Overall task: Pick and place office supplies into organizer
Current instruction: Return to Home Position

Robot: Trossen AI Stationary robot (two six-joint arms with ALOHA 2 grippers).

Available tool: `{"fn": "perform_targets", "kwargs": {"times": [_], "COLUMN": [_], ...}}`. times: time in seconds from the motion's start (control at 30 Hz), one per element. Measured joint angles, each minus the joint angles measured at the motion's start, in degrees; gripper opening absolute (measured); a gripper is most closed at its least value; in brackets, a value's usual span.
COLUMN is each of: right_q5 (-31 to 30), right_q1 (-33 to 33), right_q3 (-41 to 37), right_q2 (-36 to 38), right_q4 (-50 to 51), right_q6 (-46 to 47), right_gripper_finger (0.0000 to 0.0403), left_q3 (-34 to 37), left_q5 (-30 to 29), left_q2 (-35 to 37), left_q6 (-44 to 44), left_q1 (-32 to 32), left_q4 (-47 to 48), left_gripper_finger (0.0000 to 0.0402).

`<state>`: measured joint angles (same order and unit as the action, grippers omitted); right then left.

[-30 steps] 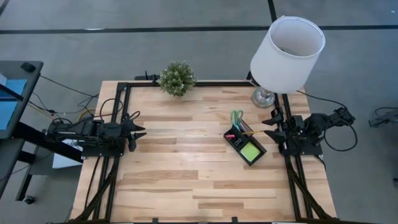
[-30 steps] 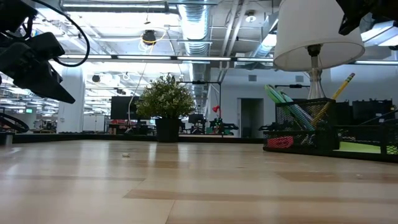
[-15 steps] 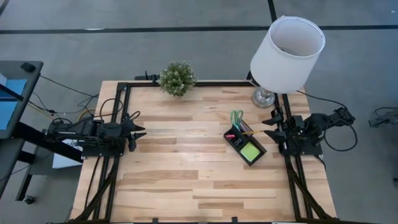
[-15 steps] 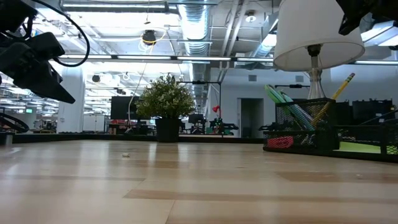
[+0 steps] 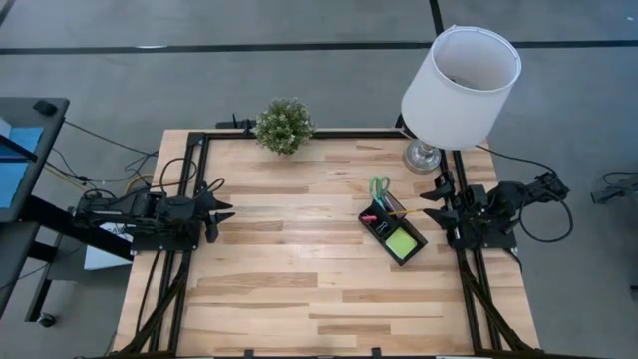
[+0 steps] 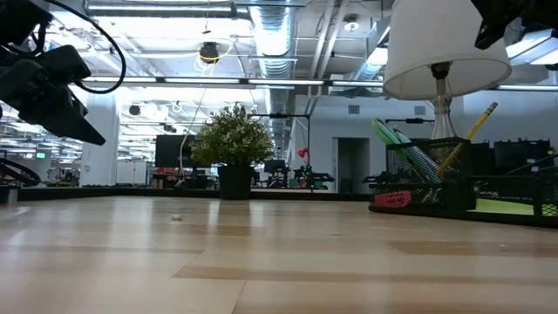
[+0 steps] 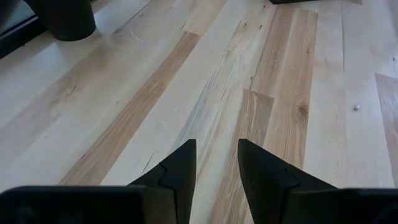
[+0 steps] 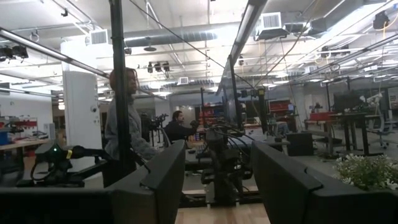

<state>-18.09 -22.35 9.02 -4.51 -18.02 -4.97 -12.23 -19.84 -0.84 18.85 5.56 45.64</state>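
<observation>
Pale wooden planks make up the surface (image 5: 299, 289), and the organizer (image 5: 382, 229) sits on it toward my right side, set at a slant. Green-handled scissors (image 5: 380, 188) stand in its back end, and a lime-green sticky-note pad (image 5: 403, 241) lies in its front compartment. From table height I can see a pencil (image 6: 477, 127) and pens (image 6: 397, 145) leaning upright in its mesh cup.

My right arm is folded low over its base. My right gripper (image 5: 432, 203) is just beside the organizer, pointing across it, raised and level so that it looks out into the room. Its fingers (image 8: 165, 177) are partly open with nothing between them. A person (image 8: 127, 127) stands far off, partly behind a post.

My left arm is folded the same way on the opposite edge. My left gripper (image 5: 221, 211) is well apart from the organizer, aimed toward it and tipped down at bare wood. Its fingers (image 7: 180, 177) are parted by a narrow gap and hold nothing.

A lamp (image 5: 461, 85) stands just behind the organizer, and a plant (image 5: 284, 126) sits farther off at the back edge.
</observation>
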Motion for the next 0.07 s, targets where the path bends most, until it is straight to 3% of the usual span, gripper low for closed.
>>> {"fn": "perform_targets", "kwargs": {"times": [0.07], "right_q5": [0.0], "right_q1": [0.0], "right_q3": [0.0], "right_q2": [0.0], "right_q4": [0.0], "right_q6": [0.0], "right_gripper_finger": [0.0178], "left_q3": [0.0], "left_q5": [0.0], "left_q2": [0.0], "left_q6": [0.0], "left_q1": [0.0], "left_q4": [0.0], "left_gripper_finger": [0.0110]}}
